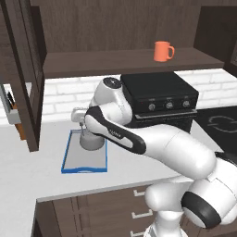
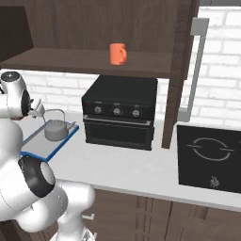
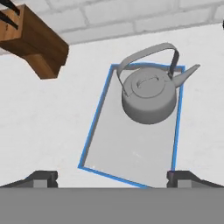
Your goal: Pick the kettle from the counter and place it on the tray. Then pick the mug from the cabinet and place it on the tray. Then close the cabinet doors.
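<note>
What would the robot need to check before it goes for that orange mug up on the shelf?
1. Kettle sits inside the tray: ok.
2. Kettle upright: ok.
3. Gripper open and holding nothing: ok.
4. Free tray floor left for the mug: ok.
5. Mug upright on the cabinet shelf: ok.
6. Cabinet doors open, giving access: ok.
</note>
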Controlling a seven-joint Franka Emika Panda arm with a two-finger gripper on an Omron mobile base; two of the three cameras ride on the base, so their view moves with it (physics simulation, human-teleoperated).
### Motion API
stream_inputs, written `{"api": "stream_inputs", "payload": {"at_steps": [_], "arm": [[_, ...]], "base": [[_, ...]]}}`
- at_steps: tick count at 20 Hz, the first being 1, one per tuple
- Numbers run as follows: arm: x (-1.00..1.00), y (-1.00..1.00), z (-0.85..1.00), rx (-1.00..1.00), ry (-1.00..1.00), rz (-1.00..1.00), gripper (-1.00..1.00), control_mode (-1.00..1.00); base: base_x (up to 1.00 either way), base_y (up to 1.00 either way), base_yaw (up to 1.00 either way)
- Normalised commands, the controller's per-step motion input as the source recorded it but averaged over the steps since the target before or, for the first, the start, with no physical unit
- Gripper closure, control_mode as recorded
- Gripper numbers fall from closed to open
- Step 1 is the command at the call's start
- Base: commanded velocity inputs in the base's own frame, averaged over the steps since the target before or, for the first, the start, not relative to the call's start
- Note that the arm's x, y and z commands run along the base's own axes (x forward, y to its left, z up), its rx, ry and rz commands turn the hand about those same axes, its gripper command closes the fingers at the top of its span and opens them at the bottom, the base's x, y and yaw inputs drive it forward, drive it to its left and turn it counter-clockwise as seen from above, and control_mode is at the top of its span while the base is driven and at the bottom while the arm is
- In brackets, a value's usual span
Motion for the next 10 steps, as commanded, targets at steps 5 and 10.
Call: {"api": "stream_inputs", "payload": {"at_steps": [5, 10], "arm": [[-0.34, -0.27, 0.75, -0.26, -0.08, 0.28, -1.0, -1.0], [-0.33, -0.46, 0.63, -0.24, -0.01, 0.14, -1.0, -1.0]], "base": [[0.0, 0.0, 0.0], [0.0, 0.0, 0.0]]}}
